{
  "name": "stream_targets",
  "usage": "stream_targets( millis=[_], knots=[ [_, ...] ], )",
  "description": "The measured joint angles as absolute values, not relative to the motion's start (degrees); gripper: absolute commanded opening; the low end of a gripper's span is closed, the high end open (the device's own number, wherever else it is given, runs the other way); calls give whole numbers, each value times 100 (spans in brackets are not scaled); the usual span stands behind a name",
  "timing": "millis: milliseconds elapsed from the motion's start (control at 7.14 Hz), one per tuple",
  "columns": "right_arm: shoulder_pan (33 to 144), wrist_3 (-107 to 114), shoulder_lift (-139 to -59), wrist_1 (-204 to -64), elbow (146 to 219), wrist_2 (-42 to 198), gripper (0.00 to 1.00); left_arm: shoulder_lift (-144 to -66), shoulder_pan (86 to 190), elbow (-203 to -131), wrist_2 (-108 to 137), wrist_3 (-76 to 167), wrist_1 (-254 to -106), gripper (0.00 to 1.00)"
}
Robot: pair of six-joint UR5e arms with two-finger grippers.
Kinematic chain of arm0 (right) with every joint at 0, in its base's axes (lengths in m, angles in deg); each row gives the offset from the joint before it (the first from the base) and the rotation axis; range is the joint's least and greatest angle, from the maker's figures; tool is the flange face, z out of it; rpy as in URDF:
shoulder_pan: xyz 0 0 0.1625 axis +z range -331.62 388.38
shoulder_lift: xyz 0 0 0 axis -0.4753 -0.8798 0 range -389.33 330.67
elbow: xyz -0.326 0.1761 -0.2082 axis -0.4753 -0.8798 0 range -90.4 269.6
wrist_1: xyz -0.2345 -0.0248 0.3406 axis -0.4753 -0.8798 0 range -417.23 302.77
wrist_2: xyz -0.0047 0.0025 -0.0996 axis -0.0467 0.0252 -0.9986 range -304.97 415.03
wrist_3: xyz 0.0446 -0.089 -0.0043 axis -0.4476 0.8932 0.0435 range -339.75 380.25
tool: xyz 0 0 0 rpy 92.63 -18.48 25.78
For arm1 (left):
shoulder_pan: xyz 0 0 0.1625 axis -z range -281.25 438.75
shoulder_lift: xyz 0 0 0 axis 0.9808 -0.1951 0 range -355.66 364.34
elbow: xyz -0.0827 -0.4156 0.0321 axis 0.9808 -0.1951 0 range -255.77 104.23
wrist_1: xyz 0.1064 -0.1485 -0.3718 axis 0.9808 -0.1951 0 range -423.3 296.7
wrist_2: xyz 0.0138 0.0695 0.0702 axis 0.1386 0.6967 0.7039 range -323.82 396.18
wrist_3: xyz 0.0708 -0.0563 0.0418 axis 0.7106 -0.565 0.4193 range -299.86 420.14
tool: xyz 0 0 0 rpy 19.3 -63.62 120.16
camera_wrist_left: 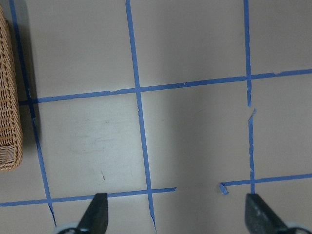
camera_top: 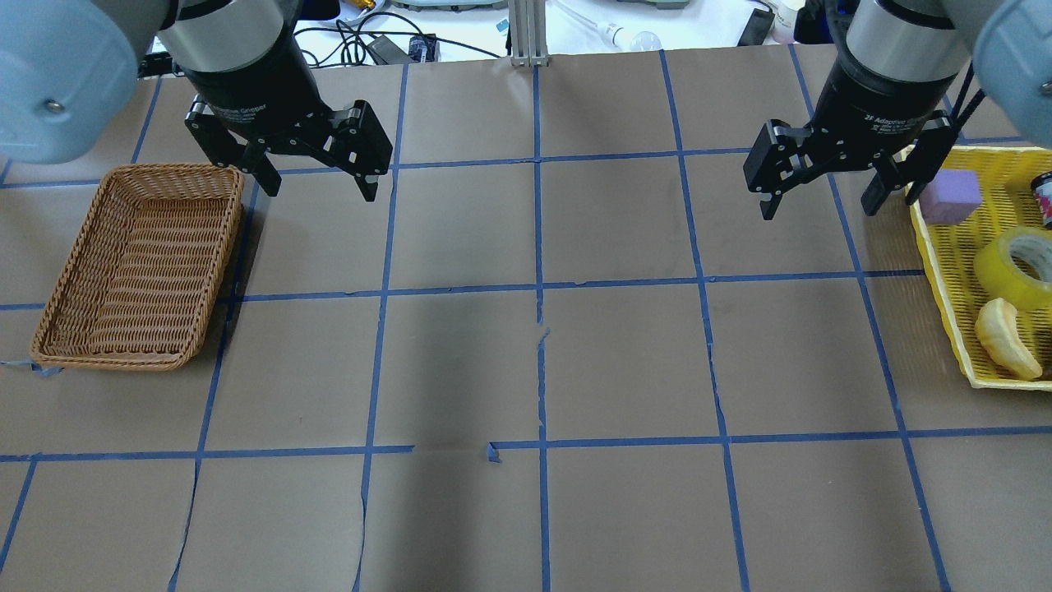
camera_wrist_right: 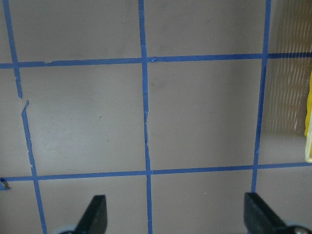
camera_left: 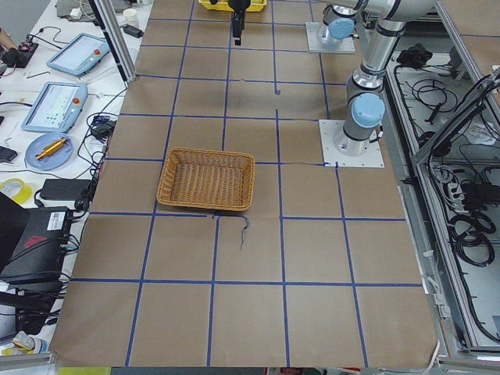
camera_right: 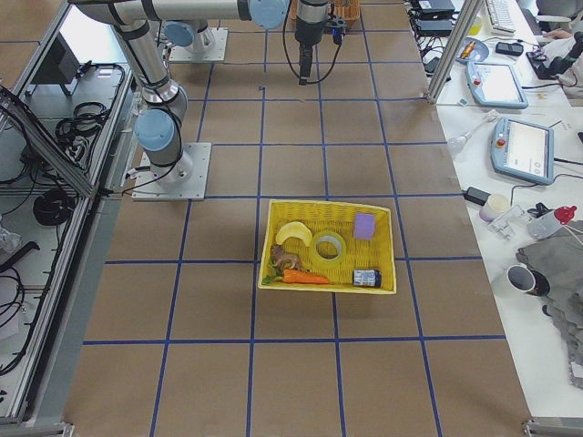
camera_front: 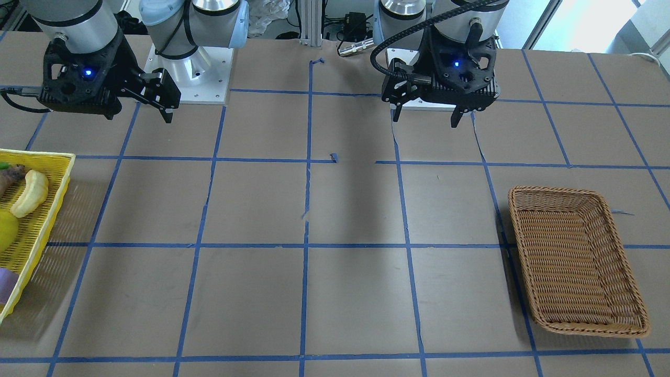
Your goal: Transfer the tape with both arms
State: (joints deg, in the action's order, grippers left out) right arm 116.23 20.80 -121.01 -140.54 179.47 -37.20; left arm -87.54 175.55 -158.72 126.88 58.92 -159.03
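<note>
The tape (camera_top: 1019,267) is a bright yellow roll lying in the yellow basket (camera_top: 937,275) at the table's right end; it also shows in the exterior right view (camera_right: 329,246). My right gripper (camera_top: 819,209) hangs open and empty above the table, just left of that basket, apart from the tape. My left gripper (camera_top: 320,189) hangs open and empty beside the right edge of the brown wicker basket (camera_top: 140,263). The left wrist view shows its open gripper (camera_wrist_left: 178,217) over bare table. The right wrist view shows its open gripper (camera_wrist_right: 175,214) over bare table too.
The yellow basket also holds a pale banana-shaped item (camera_top: 1003,337), a purple block (camera_top: 949,197), a carrot (camera_right: 305,277) and a small dark bottle (camera_right: 366,277). The wicker basket (camera_front: 570,262) has nothing in it. Blue tape lines grid the brown table.
</note>
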Motion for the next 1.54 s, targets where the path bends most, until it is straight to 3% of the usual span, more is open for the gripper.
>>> stream_targets(
  millis=[420,840,1260,1400,1540],
  knots=[
    [11527,2262,-12016,-14192,17955,-3727,100,-8744,17553,-15874,12689,5891,-15906,100],
    [10043,5029,-11628,-14794,17953,-3732,100,-8742,17552,-15874,12689,5891,-15903,100],
    [8687,6897,-10575,-16280,17965,-3703,100,-8742,17552,-15871,12695,5897,-15908,100],
    [8466,7099,-10197,-16829,17970,-3707,94,-8740,17552,-15872,12696,5898,-15912,100],
    [8297,7207,-9836,-17155,17974,-3684,99,-8732,17552,-15873,12697,5894,-15919,100]
  ],
)
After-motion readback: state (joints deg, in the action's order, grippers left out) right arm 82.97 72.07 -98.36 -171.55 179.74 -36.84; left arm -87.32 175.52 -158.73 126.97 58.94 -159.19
